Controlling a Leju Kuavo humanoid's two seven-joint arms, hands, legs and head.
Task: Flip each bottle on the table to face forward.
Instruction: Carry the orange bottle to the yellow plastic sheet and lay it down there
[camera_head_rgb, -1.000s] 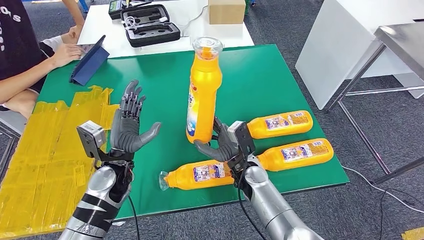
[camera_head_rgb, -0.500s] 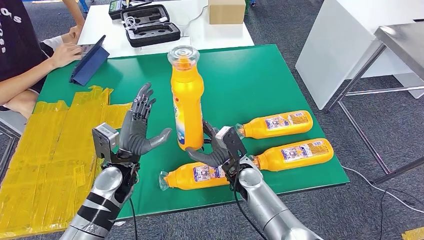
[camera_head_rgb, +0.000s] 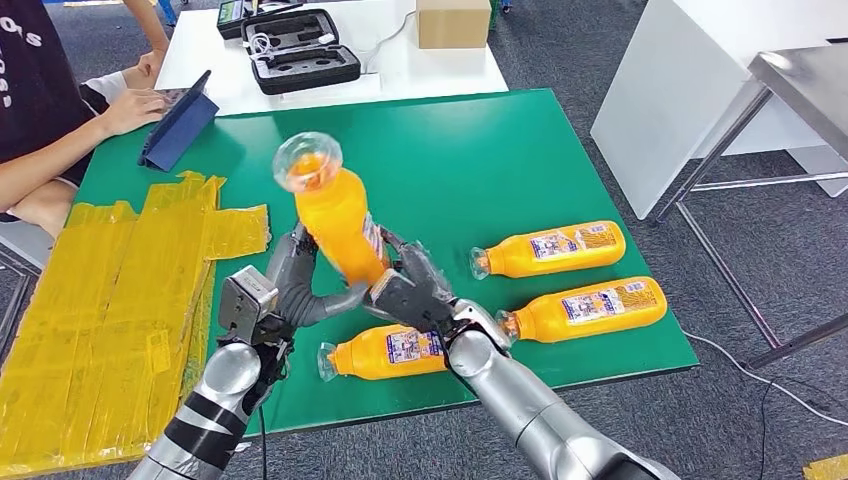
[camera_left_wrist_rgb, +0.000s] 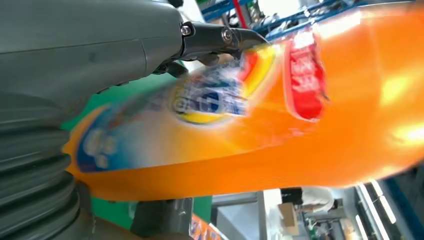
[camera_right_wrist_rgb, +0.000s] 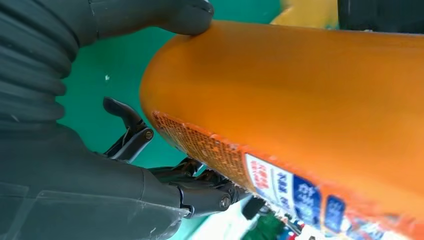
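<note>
**Both hands around a tilted orange bottle above the green table**

Sitting at far left, a person (camera_head_rgb: 45, 110), hands resting by a blue tablet (camera_head_rgb: 178, 120). Lying crumpled along the table's left side, yellow plastic sheeting (camera_head_rgb: 110, 290). Reaching up from below, the left hand (camera_head_rgb: 290, 285), fingers open beside the lower body of the raised bottle (camera_head_rgb: 335, 225) on its left side; pressing close against the label in the left wrist view (camera_left_wrist_rgb: 125, 45), (camera_left_wrist_rgb: 280, 110), the picture too blurred to read the contact exactly. Leaning up and to the left, that bottle, clear cap end uppermost, base down between the two hands, lifted off the green table (camera_head_rgb: 520, 150). Gripping the base from the right, the right hand (camera_head_rgb: 410, 290), thumb and fingers curling onto the orange plastic in the right wrist view (camera_right_wrist_rgb: 100, 150), (camera_right_wrist_rgb: 310, 100). Lying on its side just below the hands, a second bottle (camera_head_rgb: 385, 350), cap pointing left. Lying further right, two more bottles (camera_head_rgb: 555, 248) (camera_head_rgb: 585, 308), one behind the other, caps pointing left. Standing beyond the green surface, a white table carrying an open black case (camera_head_rgb: 300, 50) and a cardboard box (camera_head_rgb: 452, 22).
</note>
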